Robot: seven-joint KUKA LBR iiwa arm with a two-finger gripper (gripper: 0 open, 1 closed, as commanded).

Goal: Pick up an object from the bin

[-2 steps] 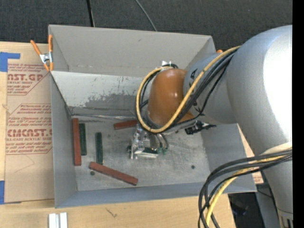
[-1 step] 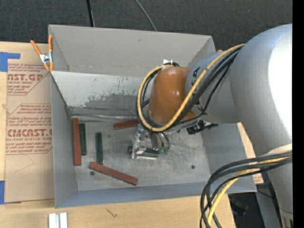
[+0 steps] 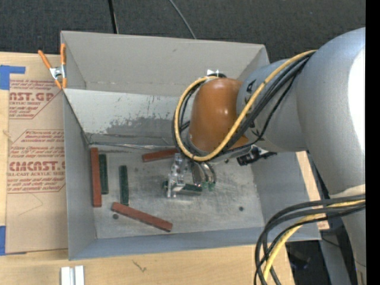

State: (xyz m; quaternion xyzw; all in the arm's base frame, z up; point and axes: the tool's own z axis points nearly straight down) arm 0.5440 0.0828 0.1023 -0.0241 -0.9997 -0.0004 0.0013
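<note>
Hanging over a green stick (image 3: 193, 188), my pincer (image 3: 184, 184), open or closed I can't tell, has bare bin floor (image 3: 237, 196) right of it and a brown stick (image 3: 159, 155) just left.

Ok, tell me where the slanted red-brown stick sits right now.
The slanted red-brown stick lies lower left in the camera view, just below a green stick and left of the end effector.

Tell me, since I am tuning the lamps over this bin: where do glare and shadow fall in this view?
Camera view: a soft sheen lies on the orange wrist cover, and the white arm is the brightest part. The gripper sits in the arm's shade, low over the floor of the bin. The red-brown stick and green stick at left are evenly lit, with faint shadows.
</note>
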